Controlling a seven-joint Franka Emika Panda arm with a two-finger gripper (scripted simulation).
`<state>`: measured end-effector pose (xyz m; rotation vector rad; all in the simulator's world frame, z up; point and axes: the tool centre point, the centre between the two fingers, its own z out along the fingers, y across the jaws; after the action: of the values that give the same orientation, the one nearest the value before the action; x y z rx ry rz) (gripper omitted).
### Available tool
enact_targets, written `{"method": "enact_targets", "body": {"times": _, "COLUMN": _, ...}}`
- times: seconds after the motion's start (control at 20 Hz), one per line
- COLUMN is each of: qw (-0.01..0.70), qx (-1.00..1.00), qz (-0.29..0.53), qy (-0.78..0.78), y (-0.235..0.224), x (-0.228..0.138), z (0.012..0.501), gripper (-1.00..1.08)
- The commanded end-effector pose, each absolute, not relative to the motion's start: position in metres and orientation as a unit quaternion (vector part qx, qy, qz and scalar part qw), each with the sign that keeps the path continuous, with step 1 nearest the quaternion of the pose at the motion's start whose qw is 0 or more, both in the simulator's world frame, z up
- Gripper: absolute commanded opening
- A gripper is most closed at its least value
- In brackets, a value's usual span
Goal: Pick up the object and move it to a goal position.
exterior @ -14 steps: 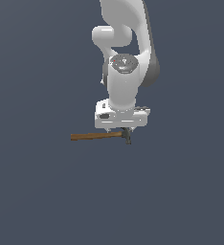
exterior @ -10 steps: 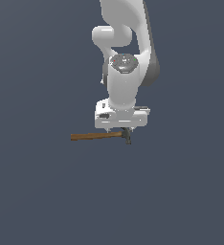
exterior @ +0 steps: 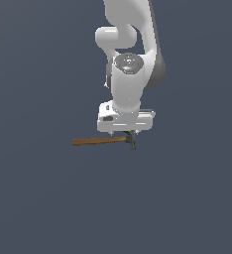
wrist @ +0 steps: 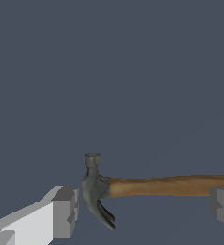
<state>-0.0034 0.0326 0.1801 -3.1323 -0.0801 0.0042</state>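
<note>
The hammer [exterior: 100, 141] lies flat on the dark grey floor, with its slim brown wooden handle pointing to the exterior view's left and its dark grey head [exterior: 132, 141] at the right end. My gripper [exterior: 130, 134] hangs low directly over the head end. In the wrist view the hammer [wrist: 157, 186] lies on the fingers' line. Its head [wrist: 96, 190] is close to one grey fingertip [wrist: 65, 212], and the handle runs past the other fingertip [wrist: 223, 206]. The jaws stand wide apart and hold nothing.
The white arm [exterior: 130, 74] rises straight up above the gripper. The plain dark grey floor [exterior: 48, 198] extends all around; nothing else shows on it.
</note>
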Motion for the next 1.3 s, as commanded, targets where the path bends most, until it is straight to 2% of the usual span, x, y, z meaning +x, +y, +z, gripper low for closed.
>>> {"method": "enact_targets", "body": {"times": 0.0, "qw": 0.004, "qx": -1.000, "qz": 0.002, "qy": -0.027, "y": 0.032, "x": -0.004, "z": 0.180, "gripper": 1.00}}
{"method": "enact_targets", "body": {"times": 0.6, "qw": 0.001, "qx": -0.996, "qz": 0.002, "qy": -0.087, "y": 0.022, "x": -0.009, "z": 0.169, "gripper": 1.00}}
{"method": "enact_targets", "body": {"times": 1.25, "qw": -0.003, "qx": -0.973, "qz": 0.003, "qy": -0.232, "y": -0.002, "x": -0.024, "z": 0.143, "gripper": 1.00}}
